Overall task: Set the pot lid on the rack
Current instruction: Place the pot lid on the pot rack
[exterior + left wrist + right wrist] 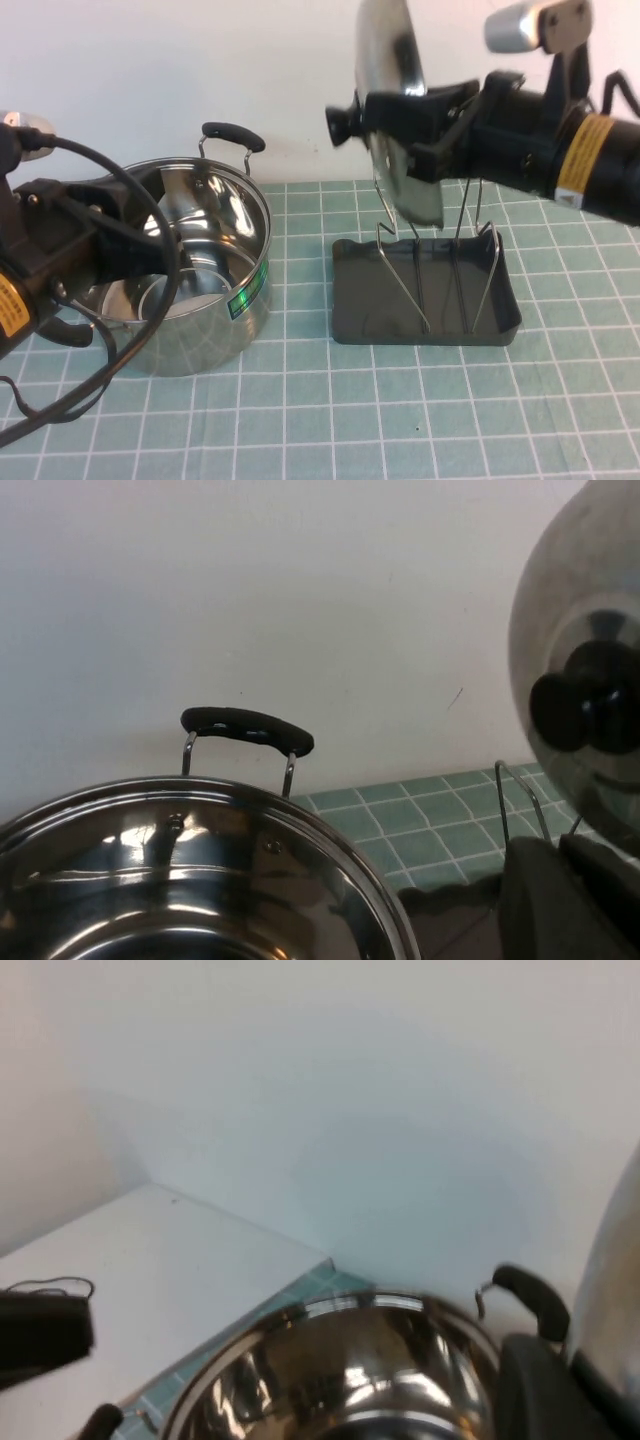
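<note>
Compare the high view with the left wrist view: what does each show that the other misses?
Only the high view shows the right gripper shut on the upright pot lid above the rack's dark tray, plus the left gripper held above the pot and the pot's green sticker. Only the left wrist view shows the lid's domed outer face straight on, with its black knob centred. Both share the pot, its black far handle, the lid, the rack's wire loops and the green tiled mat.
</note>
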{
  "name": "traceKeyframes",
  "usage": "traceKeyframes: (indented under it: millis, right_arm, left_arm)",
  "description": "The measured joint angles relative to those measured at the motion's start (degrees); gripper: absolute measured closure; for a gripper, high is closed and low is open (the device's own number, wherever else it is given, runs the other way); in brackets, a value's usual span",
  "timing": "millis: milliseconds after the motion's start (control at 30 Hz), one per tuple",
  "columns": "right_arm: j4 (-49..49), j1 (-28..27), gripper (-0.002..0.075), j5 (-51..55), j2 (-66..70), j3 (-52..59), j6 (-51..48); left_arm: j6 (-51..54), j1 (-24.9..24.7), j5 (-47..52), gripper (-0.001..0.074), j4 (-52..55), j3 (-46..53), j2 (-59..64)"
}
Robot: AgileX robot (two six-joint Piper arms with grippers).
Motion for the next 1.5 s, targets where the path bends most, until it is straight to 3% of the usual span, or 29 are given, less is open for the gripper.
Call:
traceKeyframes:
  millis: [767, 833, 1033, 1200, 1367, 1433, 1500]
  right_arm:
    - [1.3, -0.5, 0.0656, 6.1, 8.3, 2.7, 1.7]
    - [1.3, -1.6, 0.0595, 6.1, 8.3, 2.7, 2.8]
    - [-0.6, -7.8, 0.0292, -1.3, 8.7, 2.7, 10.1]
    - [-1.9, -14.0, 0.0209, -15.5, 8.7, 2.7, 16.3]
    - [-2.8, -19.9, 0.0226, -28.6, 8.7, -0.4, 20.7]
    - [-4.2, -22.1, 0.0297, -29.8, 8.3, -2.4, 22.5]
    - [-7.9, -24.0, 0.0427, -30.0, 7.1, -4.7, 23.3]
  left_arm:
    - [-2.3, 0.0, -0.4, 0.0734, 0.5, 0.0, 0.0]
    - [-2.7, 0.0, -0.4, 0.0734, 0.5, 0.0, 0.0]
    - [-3.2, 0.0, -0.4, 0.0735, 1.8, 0.0, 0.0]
    - [1.6, 0.0, -1.0, 0.0736, 10.2, 0.0, 0.0]
    - [8.2, 0.0, 3.6, 0.0736, 18.4, -0.5, 0.0]
    - [8.7, 0.0, 10.3, 0.0736, 18.7, -2.0, -0.1]
    - [8.4, 0.0, 17.7, 0.0736, 18.3, -4.2, -0.7]
